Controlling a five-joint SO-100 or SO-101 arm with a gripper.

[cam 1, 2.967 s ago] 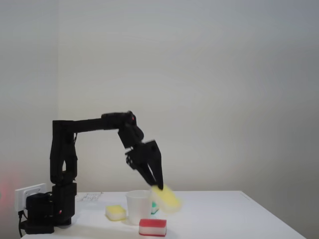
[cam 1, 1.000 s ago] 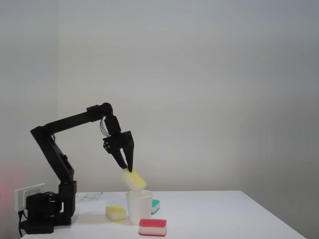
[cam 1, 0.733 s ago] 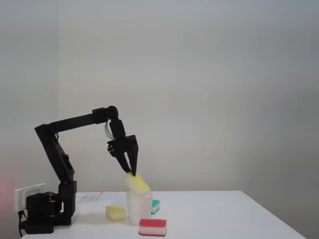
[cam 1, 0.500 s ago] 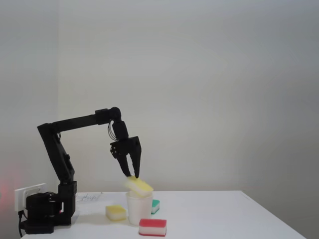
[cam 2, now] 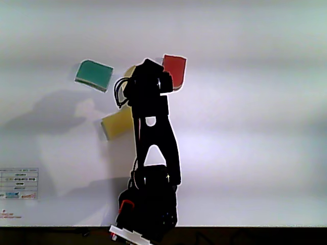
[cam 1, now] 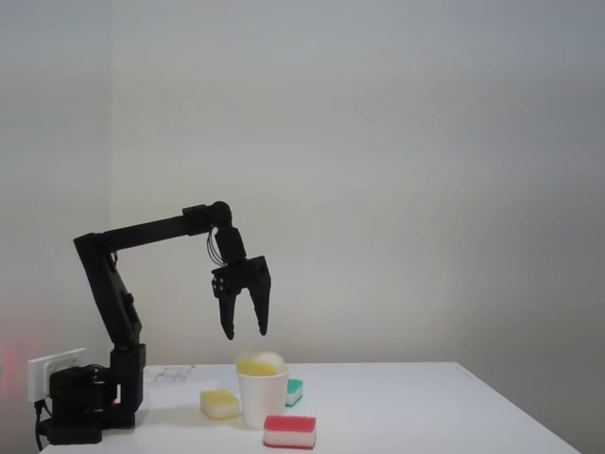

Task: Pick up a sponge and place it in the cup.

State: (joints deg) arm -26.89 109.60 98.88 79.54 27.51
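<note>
The arm (cam 1: 142, 232) was matte black throughout, built of slim boxy links on a chunky black base (cam 1: 90, 402), with thin looped cables near the wrist, a red spot low on the base, and a pincer (cam 1: 245, 333) of two tapered black fingers.

We see the tool (cam 1: 244, 333) and its arm (cam 1: 142, 232) in matt black plastic. The cup (cam 1: 263, 397) looks like thin, smooth white paper with a dull finish. The sponge (cam 1: 259, 362) in it is soft, pale yellow foam, matt. The counter (cam 1: 425, 407) is smooth white and throws back a soft sheen in the other view.
</note>
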